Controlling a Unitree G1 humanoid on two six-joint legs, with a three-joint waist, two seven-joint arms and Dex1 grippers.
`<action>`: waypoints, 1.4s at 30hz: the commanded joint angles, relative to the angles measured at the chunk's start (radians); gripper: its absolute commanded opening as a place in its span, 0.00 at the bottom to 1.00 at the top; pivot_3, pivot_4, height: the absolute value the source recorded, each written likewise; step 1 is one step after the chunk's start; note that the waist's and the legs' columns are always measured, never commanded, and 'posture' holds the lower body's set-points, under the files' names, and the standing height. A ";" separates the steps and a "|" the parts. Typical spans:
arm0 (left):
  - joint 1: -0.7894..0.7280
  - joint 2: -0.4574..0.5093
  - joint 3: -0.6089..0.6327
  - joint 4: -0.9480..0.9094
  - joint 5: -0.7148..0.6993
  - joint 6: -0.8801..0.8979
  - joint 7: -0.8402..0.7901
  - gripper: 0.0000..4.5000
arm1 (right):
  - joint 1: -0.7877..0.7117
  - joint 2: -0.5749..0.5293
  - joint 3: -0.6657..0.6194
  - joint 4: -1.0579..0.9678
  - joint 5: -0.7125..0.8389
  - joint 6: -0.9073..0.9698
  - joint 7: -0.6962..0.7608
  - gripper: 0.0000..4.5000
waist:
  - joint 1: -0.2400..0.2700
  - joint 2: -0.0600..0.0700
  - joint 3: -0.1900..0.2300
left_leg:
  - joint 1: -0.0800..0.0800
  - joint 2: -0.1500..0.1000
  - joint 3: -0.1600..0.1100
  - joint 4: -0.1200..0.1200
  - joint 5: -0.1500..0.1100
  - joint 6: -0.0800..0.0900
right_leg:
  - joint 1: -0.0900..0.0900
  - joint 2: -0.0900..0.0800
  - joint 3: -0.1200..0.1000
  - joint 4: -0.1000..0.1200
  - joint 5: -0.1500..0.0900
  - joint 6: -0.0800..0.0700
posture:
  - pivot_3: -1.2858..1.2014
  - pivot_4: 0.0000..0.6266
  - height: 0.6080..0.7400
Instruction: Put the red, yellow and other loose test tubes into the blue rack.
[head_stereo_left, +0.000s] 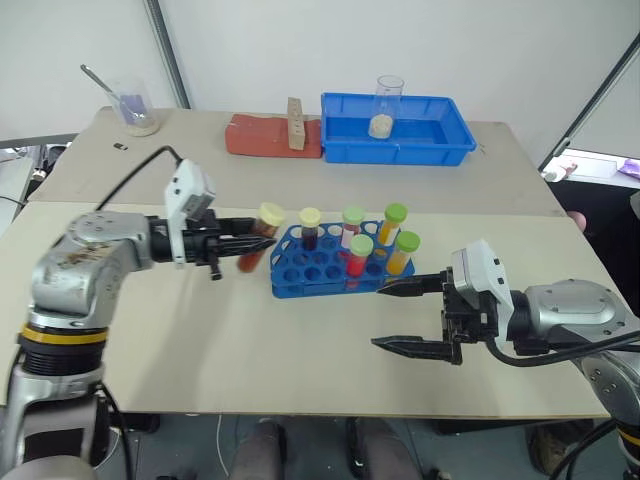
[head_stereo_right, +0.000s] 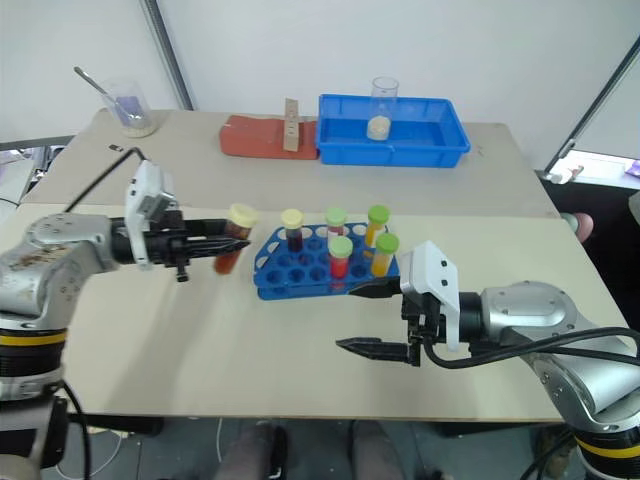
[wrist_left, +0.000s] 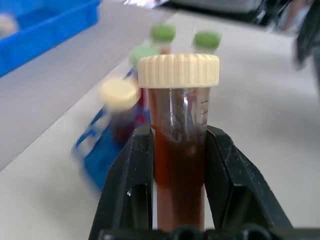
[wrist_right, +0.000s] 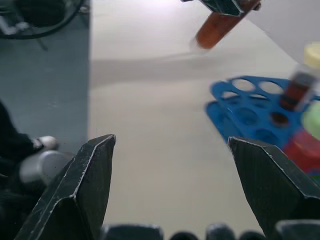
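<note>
The left gripper (head_stereo_left: 243, 243) is clamped on a cream-capped dark red tube (wrist_left: 178, 150) — just beside the blue rack (head_stereo_left: 300, 272); the right gripper (head_stereo_left: 408, 316) stands apart — empty.

Far side of tabletop (head_stereo_left: 300, 350): blue tray (head_stereo_left: 396, 140) with clear beaker (head_stereo_left: 387, 105) inside, white stuff at bottom. Red block (head_stereo_left: 270, 137) touching tray's left side, wooden piece (head_stereo_left: 295, 123) upright on it. Far left: beaker with spoon (head_stereo_left: 135, 105).

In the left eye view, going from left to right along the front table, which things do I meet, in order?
left gripper shut on the cream-capped tube → blue rack with tubes standing in it → open right gripper.
</note>
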 joint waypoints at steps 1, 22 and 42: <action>-0.004 -0.083 -0.005 -0.001 0.022 -0.095 0.097 0.20 | 0.011 -0.033 -0.072 -0.030 0.022 0.010 -0.009 0.89 | -0.003 0.000 0.000 | 0.000 0.000 0.000 0.000 0.000 0.000 | 0.000 0.000 0.000 0.000 0.000 0.000 | 0.52 0.24 1.00; 0.024 -0.307 -0.177 0.253 0.206 -0.466 0.156 0.20 | 0.073 -0.102 -0.174 -0.100 0.132 0.125 -0.118 0.89 | -0.011 0.000 0.000 | 0.001 -0.001 -0.001 0.000 0.000 0.000 | 0.001 0.000 0.000 0.000 0.001 0.000 | 0.52 0.24 1.00; 0.185 -0.353 -0.126 0.203 0.203 -0.548 0.252 0.50 | 0.022 -0.028 -0.193 -0.058 0.132 0.108 -0.239 0.89 | -0.014 0.001 -0.001 | 0.008 0.000 -0.002 0.000 0.000 0.000 | 0.011 0.000 -0.001 -0.003 -0.002 -0.004 | 0.52 0.24 1.00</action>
